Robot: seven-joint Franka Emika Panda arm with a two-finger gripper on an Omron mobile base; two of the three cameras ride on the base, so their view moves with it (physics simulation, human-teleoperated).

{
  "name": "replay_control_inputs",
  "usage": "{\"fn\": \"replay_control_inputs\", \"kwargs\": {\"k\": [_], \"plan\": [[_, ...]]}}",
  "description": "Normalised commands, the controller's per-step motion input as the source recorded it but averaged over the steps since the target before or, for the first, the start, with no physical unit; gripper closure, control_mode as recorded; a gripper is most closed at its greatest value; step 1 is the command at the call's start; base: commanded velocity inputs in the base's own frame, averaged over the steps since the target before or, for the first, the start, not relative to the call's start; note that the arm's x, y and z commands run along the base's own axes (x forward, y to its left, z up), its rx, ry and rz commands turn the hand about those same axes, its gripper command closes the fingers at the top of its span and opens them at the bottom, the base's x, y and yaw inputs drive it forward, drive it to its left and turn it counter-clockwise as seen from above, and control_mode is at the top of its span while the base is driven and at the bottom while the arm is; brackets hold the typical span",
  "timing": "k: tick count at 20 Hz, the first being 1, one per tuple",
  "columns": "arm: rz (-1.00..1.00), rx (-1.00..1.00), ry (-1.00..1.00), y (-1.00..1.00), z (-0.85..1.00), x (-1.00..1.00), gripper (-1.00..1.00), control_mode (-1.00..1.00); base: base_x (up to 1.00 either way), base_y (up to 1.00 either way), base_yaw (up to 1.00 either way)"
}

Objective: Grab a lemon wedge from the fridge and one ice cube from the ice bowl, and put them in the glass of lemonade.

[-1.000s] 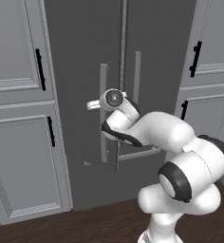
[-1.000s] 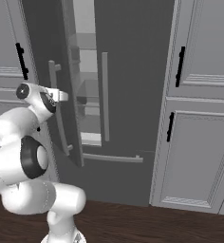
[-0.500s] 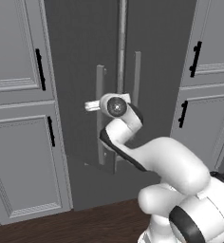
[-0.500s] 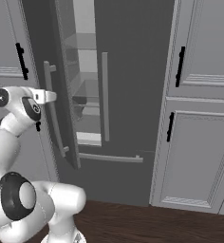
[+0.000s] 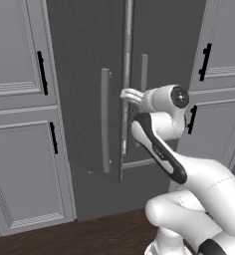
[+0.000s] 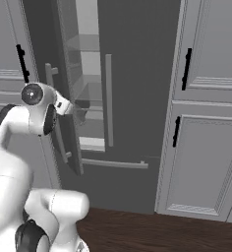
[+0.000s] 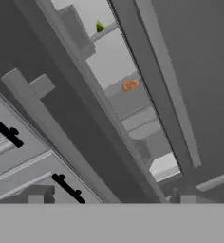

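Fridge left door ajar, enough to see in; my gripper fingers spread, holding nothing, facing the gap. Wedge sits on an inner shelf, beyond reach for now

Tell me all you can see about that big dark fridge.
The fridge is tall, dark grey and matte, with two doors, long grey bar handles and a bottom drawer. Its left door stands partly open, showing a pale grey interior with glass shelves. A lemon wedge and a small orange item rest on different shelves. Light grey cabinets flank it.
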Motion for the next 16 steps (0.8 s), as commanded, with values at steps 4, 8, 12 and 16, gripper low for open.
{"fn": "replay_control_inputs", "kwargs": {"k": [4,8,12,16], "plan": [[-0.17,0.89,0.07,-0.86,-0.14,-0.05,-1.0,-1.0,0.0,0.0,0.0],[-0.14,0.85,0.07,-0.28,-0.26,0.1,-1.0,-1.0,0.0,0.0,0.0],[-0.1,0.81,0.18,-0.02,-0.11,0.21,-1.0,-1.0,0.0,0.0,0.0],[0.05,0.38,0.22,0.04,-0.04,0.66,-1.0,-1.0,0.0,0.0,0.0]]}}
